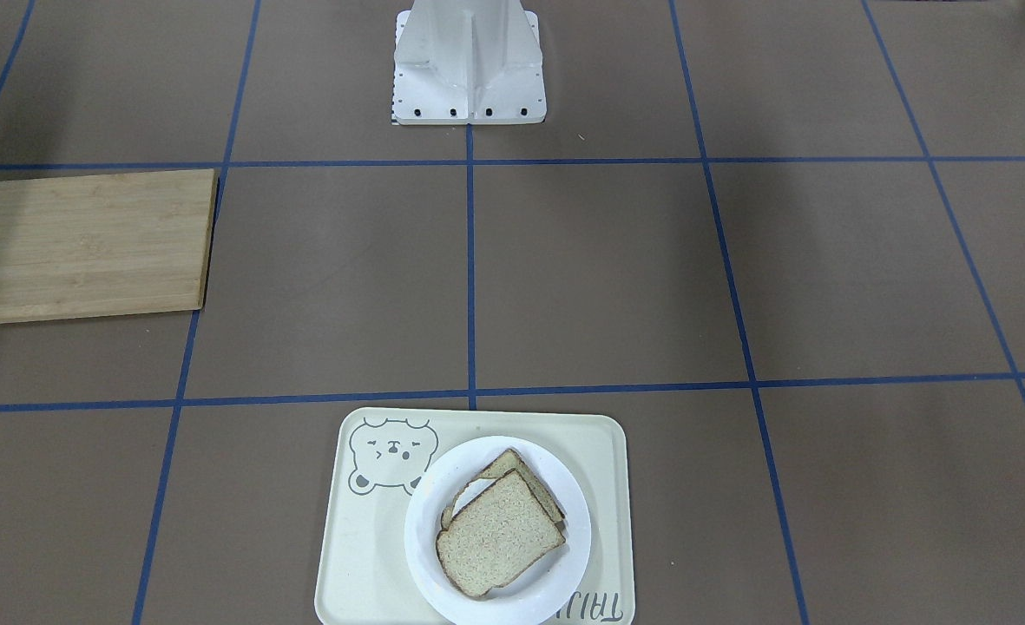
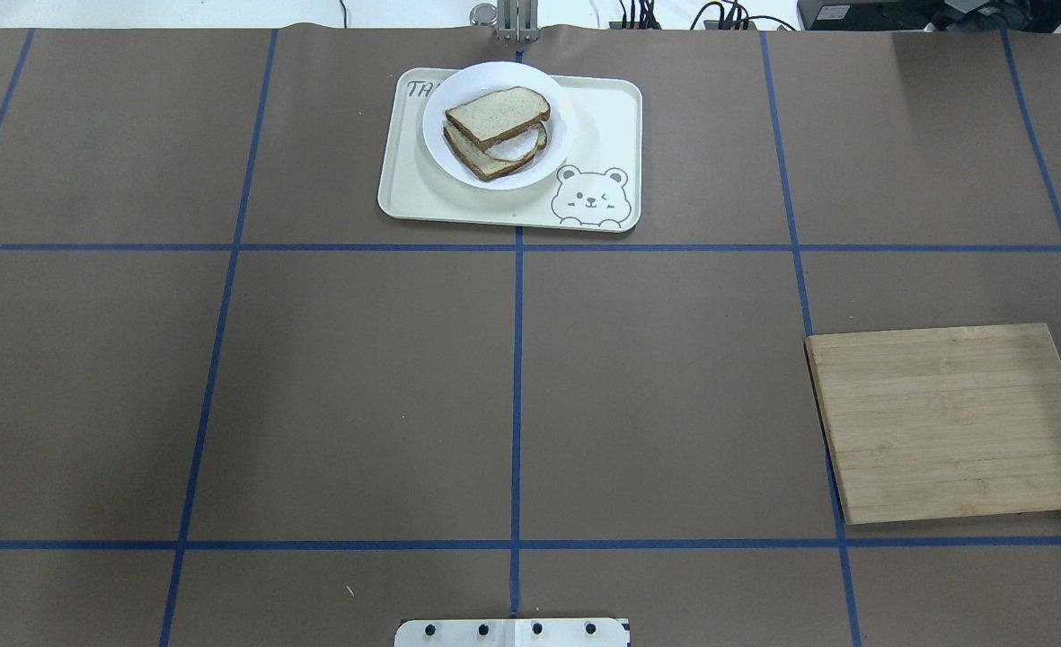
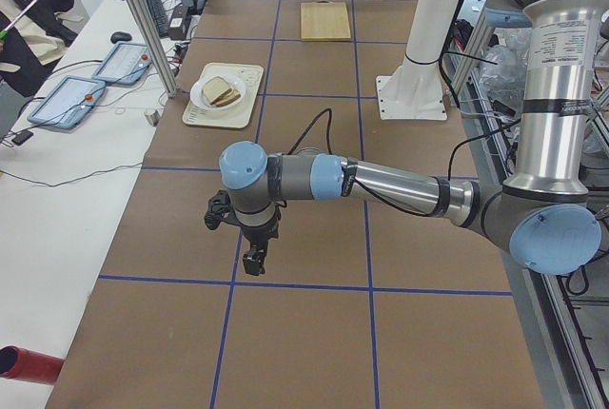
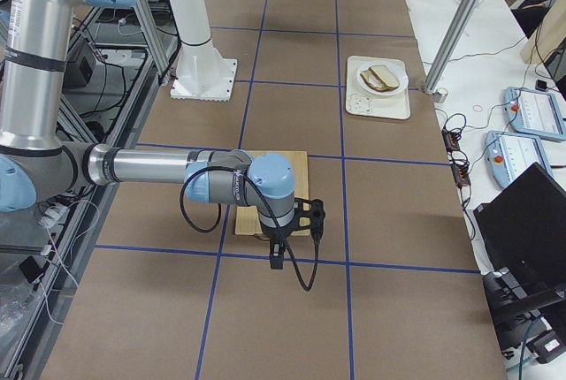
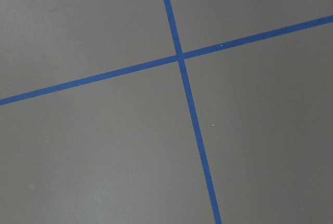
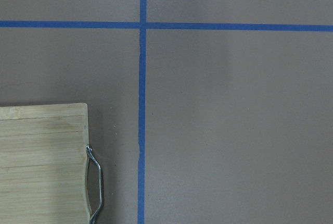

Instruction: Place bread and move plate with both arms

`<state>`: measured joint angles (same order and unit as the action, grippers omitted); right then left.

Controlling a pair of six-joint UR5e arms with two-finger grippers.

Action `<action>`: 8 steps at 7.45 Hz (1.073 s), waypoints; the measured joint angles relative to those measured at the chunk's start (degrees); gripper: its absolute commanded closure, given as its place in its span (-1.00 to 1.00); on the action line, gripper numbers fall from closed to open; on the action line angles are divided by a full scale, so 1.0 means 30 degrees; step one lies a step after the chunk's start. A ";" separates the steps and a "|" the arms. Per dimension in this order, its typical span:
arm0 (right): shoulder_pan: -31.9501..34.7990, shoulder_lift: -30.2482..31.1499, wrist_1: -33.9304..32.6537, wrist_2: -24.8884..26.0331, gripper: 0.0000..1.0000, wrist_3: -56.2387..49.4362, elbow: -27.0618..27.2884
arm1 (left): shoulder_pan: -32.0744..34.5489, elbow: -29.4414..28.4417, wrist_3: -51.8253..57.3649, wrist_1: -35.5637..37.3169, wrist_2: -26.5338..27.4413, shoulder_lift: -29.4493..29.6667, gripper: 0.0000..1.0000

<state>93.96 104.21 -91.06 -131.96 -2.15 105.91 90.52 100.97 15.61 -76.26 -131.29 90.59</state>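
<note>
Overhead view: the bread (image 2: 498,115) lies on the plate (image 2: 433,121) at top centre. Left side view: the left claw (image 3: 252,266) hangs at lower centre, with the plate far off at upper left. Right side view: the right claw (image 4: 275,262) seems equally far from it, and I cannot tell how open either claw is.

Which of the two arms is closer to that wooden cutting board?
Right. The right gripper hangs at the cutting board's handled edge; the left gripper hangs over the table toward its opposite end, well away from it.
</note>
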 measured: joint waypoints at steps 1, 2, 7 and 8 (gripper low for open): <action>0.0000 -0.0006 0.0000 -0.0129 -1.00 0.0024 -0.0002 | 0.0002 -0.0062 0.0004 -0.0017 -0.0004 -0.0010 -0.96; 0.0000 0.0000 0.0000 -0.0280 -1.00 0.0043 -0.0002 | -0.0002 -0.0170 0.0000 -0.0023 -0.0005 -0.0113 -0.96; 0.0001 0.0008 -0.0020 -0.0425 -1.00 0.0071 -0.0082 | 0.0017 -0.0217 0.0004 -0.0040 -0.0005 -0.0741 -0.96; 0.0000 0.0008 -0.0011 -0.0434 -1.00 0.0072 -0.0088 | 0.0023 -0.0191 -0.0006 -0.0040 -0.0006 -0.0766 -0.96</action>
<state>93.96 104.24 -91.09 -133.26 -1.93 105.65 90.59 100.40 15.59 -76.38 -131.31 88.29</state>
